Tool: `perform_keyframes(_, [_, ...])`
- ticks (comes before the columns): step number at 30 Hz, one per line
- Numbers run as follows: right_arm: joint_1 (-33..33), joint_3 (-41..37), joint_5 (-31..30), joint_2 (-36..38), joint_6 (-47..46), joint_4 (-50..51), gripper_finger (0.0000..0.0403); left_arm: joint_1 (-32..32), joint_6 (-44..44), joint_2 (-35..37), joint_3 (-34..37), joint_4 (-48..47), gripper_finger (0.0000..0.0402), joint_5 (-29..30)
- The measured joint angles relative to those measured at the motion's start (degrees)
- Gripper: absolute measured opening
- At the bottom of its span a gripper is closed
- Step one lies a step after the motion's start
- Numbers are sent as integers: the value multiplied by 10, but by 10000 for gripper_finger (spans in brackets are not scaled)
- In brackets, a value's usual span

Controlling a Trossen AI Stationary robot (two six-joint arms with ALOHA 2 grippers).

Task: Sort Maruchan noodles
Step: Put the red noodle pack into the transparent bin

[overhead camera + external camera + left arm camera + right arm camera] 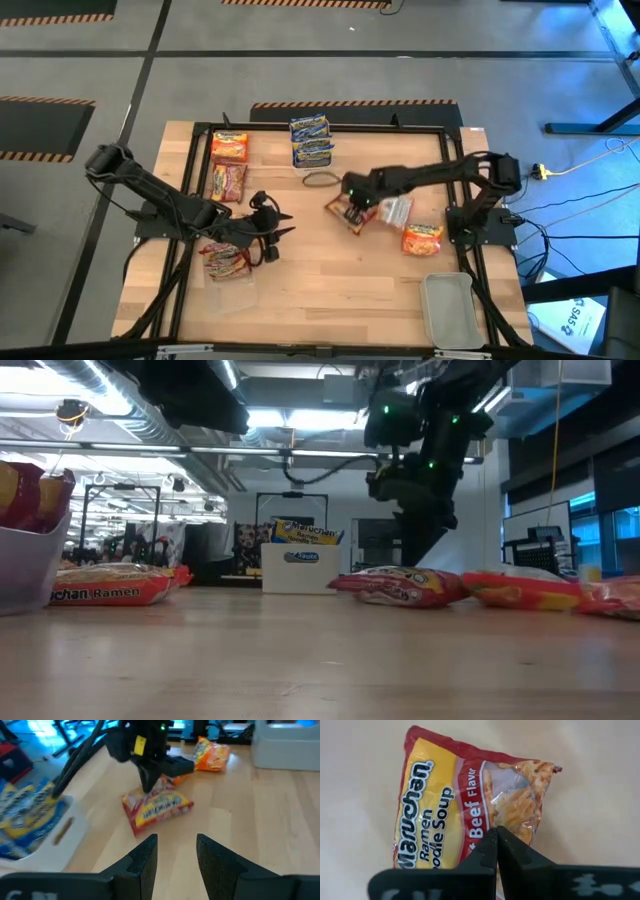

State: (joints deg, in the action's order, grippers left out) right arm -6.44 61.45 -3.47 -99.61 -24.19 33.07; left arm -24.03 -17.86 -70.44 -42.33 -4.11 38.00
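A red Maruchan beef packet lies flat on the wooden table near its middle. My right gripper is shut and points steeply down over that packet's clear-window end; the left wrist view shows it right above the packet. My left gripper hovers open left of the middle, with nothing between its fingers, facing the red packet. Blue packets stand in a white tub at the far edge. My right gripper's shut fingertips stand over the red packet's window end, coming from above. I cannot tell whether they touch the packet, which lies flat on the table.
An orange packet and a pale packet lie right of the red one. An orange and a red packet lie at the far left. A clear tub with red packets is near left; a grey tub near right.
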Motion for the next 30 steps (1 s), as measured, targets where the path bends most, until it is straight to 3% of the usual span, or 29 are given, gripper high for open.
perform_keyframes(10, [127, 9, 0, -3, -12, -70, 1, -8, -8, -125, 0, 132, 129, -61])
perform_keyframes(15, [164, 33, -87, 10, -10, -1, 1, -17, -41, -202, -11, 183, 129, -90])
perform_keyframes(21, [164, 34, -180, 19, -6, 33, 1, -23, -60, -297, -79, 190, 129, -113])
perform_keyframes(30, [141, 28, -183, -31, 35, 36, 1, -11, -76, -415, -160, 187, 129, -114])
